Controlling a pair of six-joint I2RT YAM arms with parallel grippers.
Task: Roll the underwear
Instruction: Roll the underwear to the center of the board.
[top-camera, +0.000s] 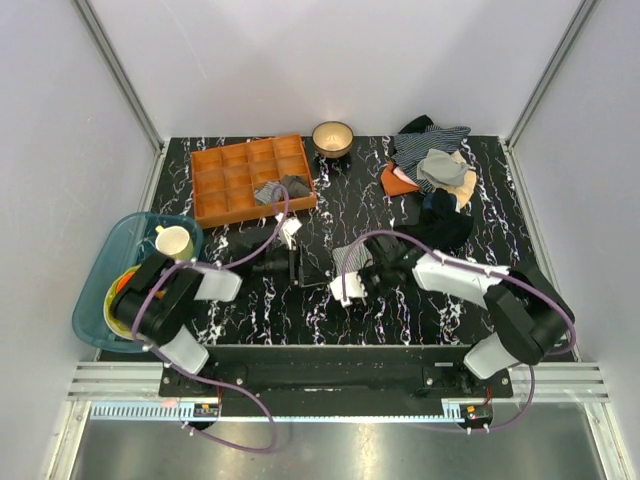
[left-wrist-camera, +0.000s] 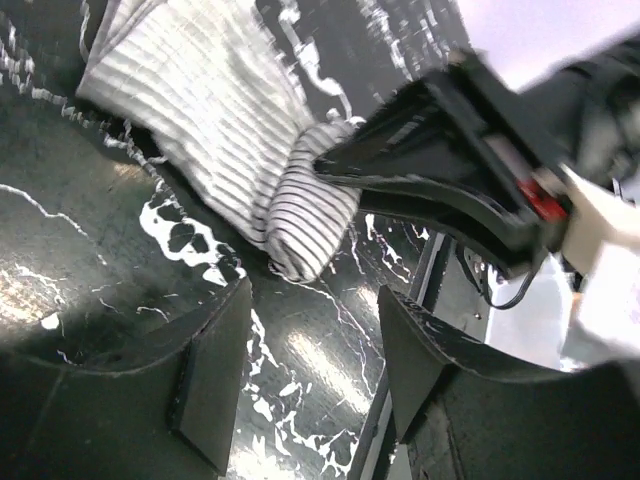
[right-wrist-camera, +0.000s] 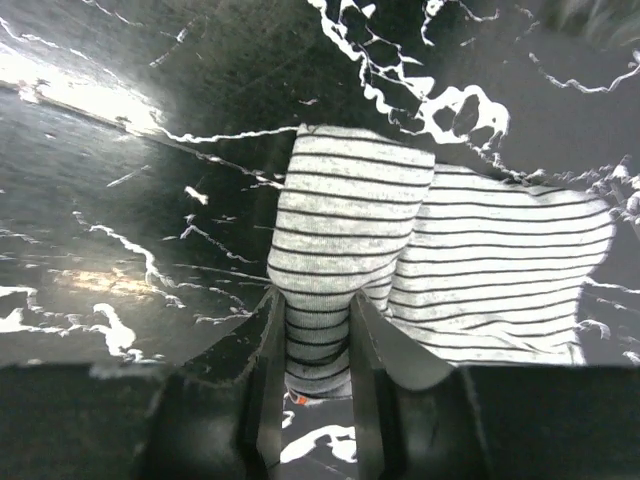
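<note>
Clamping my right hand (right-wrist-camera: 312, 330) on the rolled underwear (right-wrist-camera: 350, 220), left hand (left-wrist-camera: 315, 340) spread and empty, I judge this limp, light cloth holds best across its thick fold.

The underwear (right-wrist-camera: 345, 225) is white with thin dark stripes, the desk (top-camera: 350, 200) black with white veining, the divided tray (top-camera: 230, 180) orange.

The underwear (left-wrist-camera: 200, 110) runs off the top edge — its tag (right-wrist-camera: 297, 399) is mostly hidden.
</note>
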